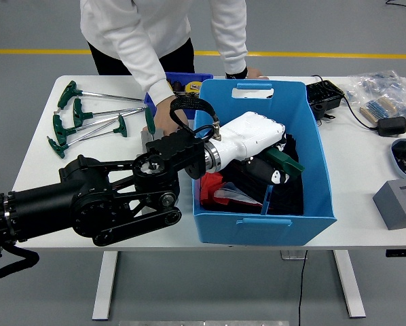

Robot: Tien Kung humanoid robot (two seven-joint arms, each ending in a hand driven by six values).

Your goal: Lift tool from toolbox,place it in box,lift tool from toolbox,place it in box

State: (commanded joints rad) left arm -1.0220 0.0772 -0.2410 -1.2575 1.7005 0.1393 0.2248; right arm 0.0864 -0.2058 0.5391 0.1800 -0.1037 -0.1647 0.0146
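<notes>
The left arm (pixel 101 204) reaches in from the left edge and over the near-left wall of the blue box (pixel 264 224) on the white desk (pixel 40 163). Its black forearm ends in the white left hand (pixel 267 159), low inside the box. The fingers (pixel 279 178) are curled around the green handle (pixel 284 161) of a tool (pixel 267 198), whose thin shaft hangs down toward the box's near wall. The tip seems to reach the dark cloth (pixel 291 190) at the bottom, though the view is too cramped to be sure. A red item (pixel 210 191) lies beside the cloth, under the wrist.

On the desk's left side, several green-handled T wrenches (pixel 81 122) lie spread out, well apart from the box. A grey metal block (pixel 146 139) shows just behind the arm. A small dark blue bin (pixel 182 79) sits behind the box's far-left corner.

A person in a white top stands at the far side. One hand (pixel 163 115) is down at the desk near the block, the other hand (pixel 247 71) rests by the box's far rim.

To the right lie a black device (pixel 324 96), bagged parts (pixel 383 95) and a grey block (pixel 398 202).
</notes>
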